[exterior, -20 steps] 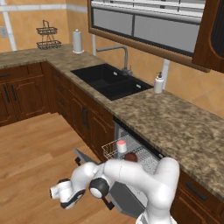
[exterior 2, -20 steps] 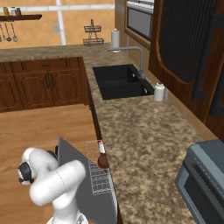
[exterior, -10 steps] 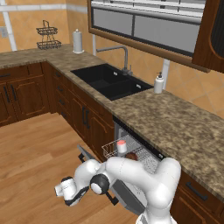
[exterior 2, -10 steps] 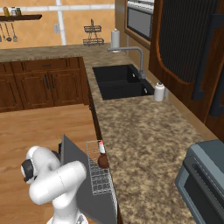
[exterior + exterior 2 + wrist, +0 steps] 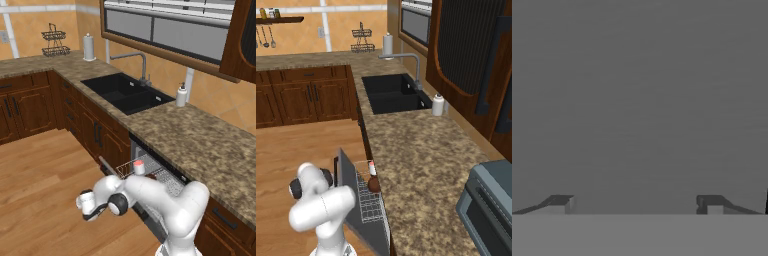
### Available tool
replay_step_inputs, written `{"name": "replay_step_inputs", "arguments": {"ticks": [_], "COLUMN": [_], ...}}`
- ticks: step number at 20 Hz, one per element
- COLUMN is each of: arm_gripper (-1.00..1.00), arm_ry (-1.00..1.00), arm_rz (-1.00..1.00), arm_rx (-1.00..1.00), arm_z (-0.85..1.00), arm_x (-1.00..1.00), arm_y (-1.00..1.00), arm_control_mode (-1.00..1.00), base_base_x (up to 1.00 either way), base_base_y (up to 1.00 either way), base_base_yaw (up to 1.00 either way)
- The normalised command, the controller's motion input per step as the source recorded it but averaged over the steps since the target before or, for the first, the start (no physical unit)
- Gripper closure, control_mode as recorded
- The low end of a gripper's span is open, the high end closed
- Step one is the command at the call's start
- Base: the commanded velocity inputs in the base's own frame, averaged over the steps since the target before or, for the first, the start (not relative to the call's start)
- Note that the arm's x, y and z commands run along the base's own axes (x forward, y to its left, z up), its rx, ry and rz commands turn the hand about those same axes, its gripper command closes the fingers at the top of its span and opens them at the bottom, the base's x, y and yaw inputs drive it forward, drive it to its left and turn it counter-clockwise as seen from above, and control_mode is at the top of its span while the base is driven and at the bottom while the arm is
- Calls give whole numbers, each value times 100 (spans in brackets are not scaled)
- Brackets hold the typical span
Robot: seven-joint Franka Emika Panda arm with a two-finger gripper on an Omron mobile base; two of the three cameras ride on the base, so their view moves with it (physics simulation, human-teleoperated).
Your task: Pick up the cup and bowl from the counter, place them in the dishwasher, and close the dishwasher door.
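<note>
**Arm low at the dishwasher door, cup and bowl in the rack**

The white arm bent down beside the dishwasher (image 5: 150,175) under the speckled counter (image 5: 200,145), its hand low against the outer face of the dishwasher door (image 5: 351,195). In the right base view that grey door stood partly raised, tilted well up from flat, with the arm's shoulder and elbow massed just in front of it.

In the hand view the gripper (image 5: 637,204) was spread wide — its two dark finger tips (image 5: 561,202) stood far apart near the bottom corners, with nothing between them. A flat grey surface lay straight ahead of the tips, very close; whether they touched it could not be told. In the left base view the hand itself was hidden behind the wrist and forearm.

The cup (image 5: 139,167), white with a pinkish-red top, stood upright in the white wire rack (image 5: 370,205) inside the dishwasher. The bowl (image 5: 374,184), dark reddish-brown, sat in the same rack just beside the cup — nearer the camera in the right base view.

Farther along the counter were the black sink (image 5: 122,93) with its faucet (image 5: 140,67), a white soap bottle (image 5: 181,95) by the wall, and a paper-towel roll (image 5: 89,47) near the corner. A grey microwave (image 5: 488,210) sat at the near end.
</note>
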Motion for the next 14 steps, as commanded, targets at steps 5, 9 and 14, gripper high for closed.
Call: {"name": "replay_step_inputs", "arguments": {"ticks": [5,9,14], "arm_gripper": [-100,-100,-100], "arm_ry": [0,0,0], "arm_rz": [-23,-20,-12], "arm_rx": [-12,-9,-4], "arm_z": [0,0,-7], "arm_x": [83,80,70], "arm_y": [-100,-100,-100], "arm_control_mode": [-100,-100,-100], "base_base_x": [0,0,0], "base_base_y": [0,0,0], "base_base_yaw": [0,0,0]}}
